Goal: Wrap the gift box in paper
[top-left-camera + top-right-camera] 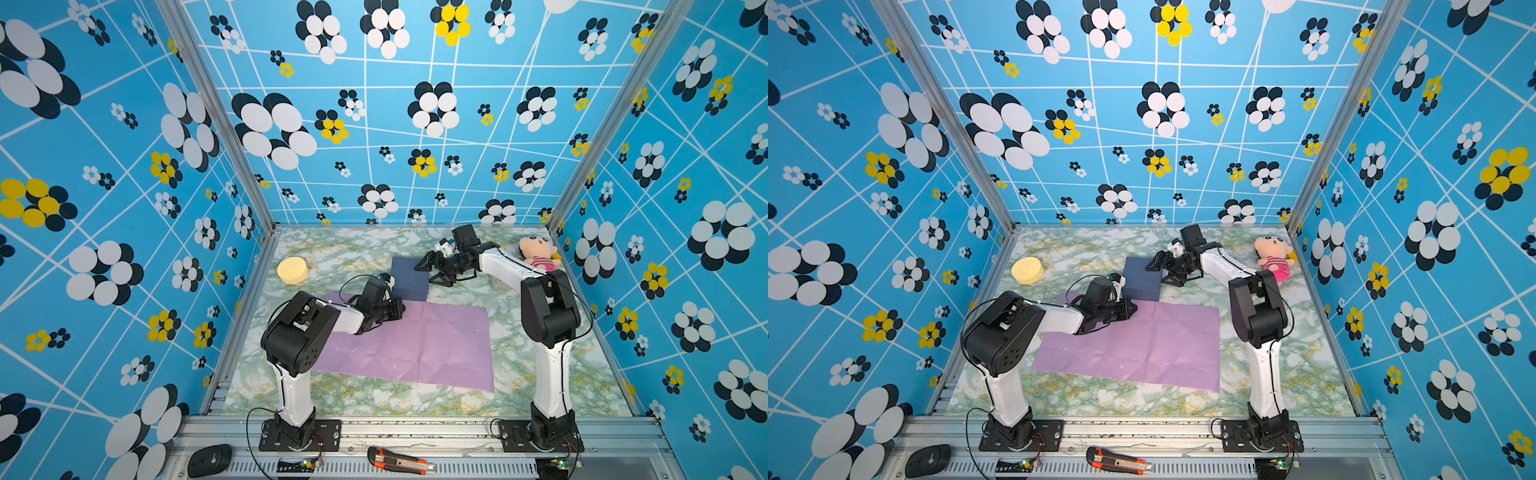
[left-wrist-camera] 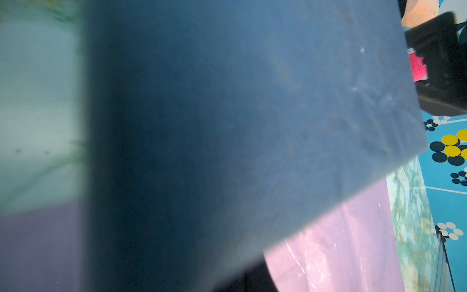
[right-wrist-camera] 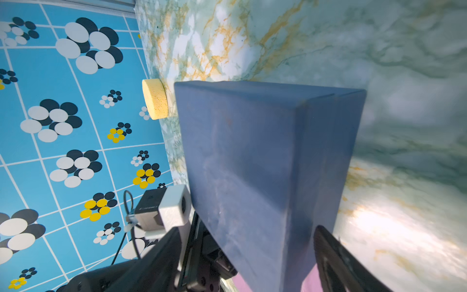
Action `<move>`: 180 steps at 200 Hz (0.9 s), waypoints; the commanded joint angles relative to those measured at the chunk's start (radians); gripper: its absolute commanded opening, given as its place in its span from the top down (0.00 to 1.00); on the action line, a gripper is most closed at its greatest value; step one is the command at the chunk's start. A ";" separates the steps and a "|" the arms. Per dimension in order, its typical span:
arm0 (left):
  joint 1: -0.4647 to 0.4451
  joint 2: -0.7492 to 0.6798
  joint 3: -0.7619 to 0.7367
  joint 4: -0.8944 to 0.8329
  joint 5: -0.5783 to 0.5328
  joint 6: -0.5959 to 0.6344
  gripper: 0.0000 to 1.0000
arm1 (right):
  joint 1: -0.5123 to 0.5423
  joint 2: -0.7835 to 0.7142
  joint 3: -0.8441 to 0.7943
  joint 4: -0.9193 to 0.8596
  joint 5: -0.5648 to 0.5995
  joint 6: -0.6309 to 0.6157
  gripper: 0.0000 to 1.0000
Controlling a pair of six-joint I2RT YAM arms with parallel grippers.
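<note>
Paper (image 1: 415,349): thin and floppy; lies flat in front; pinch it at an edge.
Left gripper (image 1: 397,311): shut tight, low at the paper's far edge, just beside the box.
Gift box (image 1: 409,278): stiff, probably light; sits at the paper's far edge; hold its sides.
Right gripper (image 1: 424,275): jaws wide, around the box's right edge.
Right wrist view alone: shows the lid seam (image 3: 336,94).

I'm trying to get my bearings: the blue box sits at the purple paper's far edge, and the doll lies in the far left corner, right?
Not quite. The doll lies in the far right corner, not the left, as both top views show. The box does sit at the far edge of the paper.
</note>
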 commanded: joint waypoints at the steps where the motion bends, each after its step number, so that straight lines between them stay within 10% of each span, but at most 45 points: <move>1: 0.000 0.032 -0.038 -0.072 -0.063 0.012 1.00 | -0.010 -0.134 -0.094 -0.022 0.088 -0.038 0.20; 73: -0.003 0.035 -0.036 -0.063 -0.062 0.010 1.00 | 0.074 -0.397 -0.598 0.355 0.142 0.185 0.64; 180: -0.012 0.023 -0.048 -0.060 -0.070 0.008 1.00 | 0.156 -0.213 -0.686 0.716 0.171 0.414 0.85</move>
